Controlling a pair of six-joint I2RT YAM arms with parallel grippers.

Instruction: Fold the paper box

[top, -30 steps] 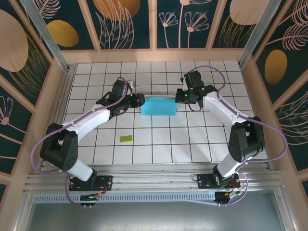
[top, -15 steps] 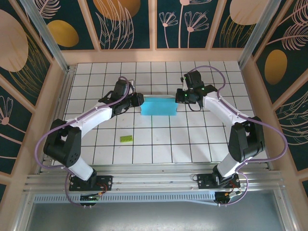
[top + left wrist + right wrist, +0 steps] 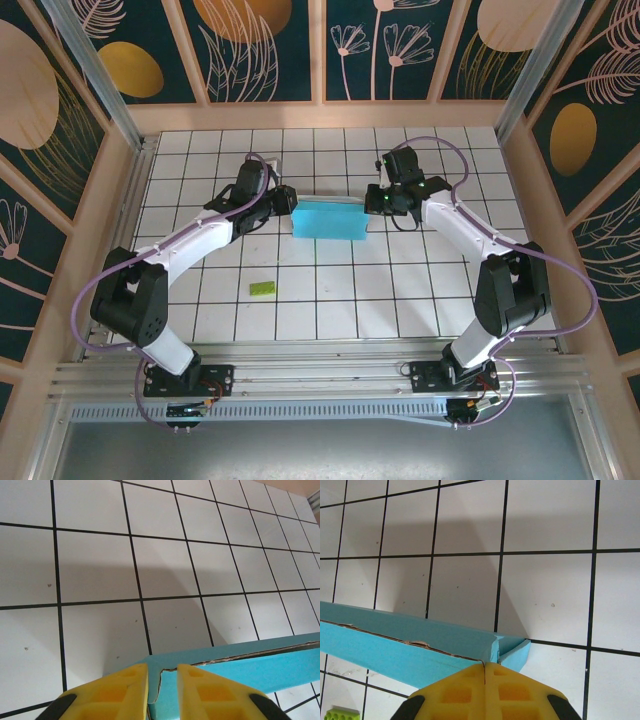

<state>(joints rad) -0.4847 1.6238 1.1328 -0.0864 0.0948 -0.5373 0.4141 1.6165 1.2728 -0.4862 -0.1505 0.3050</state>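
Sitting on tiled table (image 3: 420, 290), centre-far, paper box (image 3: 328, 222) is shallow blue rectangle; right gripper (image 3: 484, 665) pinches its right end wall, left gripper (image 3: 162, 669) straddles left end, fingers slightly parted; green piece (image 3: 263, 288) well nearer.

The overhead camera gives me bright, even light on the white table (image 3: 420, 290), with no glare and only faint, soft shadows beneath the arms. In the left wrist view the paper box (image 3: 260, 667) throws a broad grey shadow with blurred edges across the tiles beyond it. The right wrist view shows a similar wedge of shade. The tiles and grid lines look sharp to me. The left gripper (image 3: 162, 668) and right gripper (image 3: 484, 664), close to their lenses, look slightly soft.
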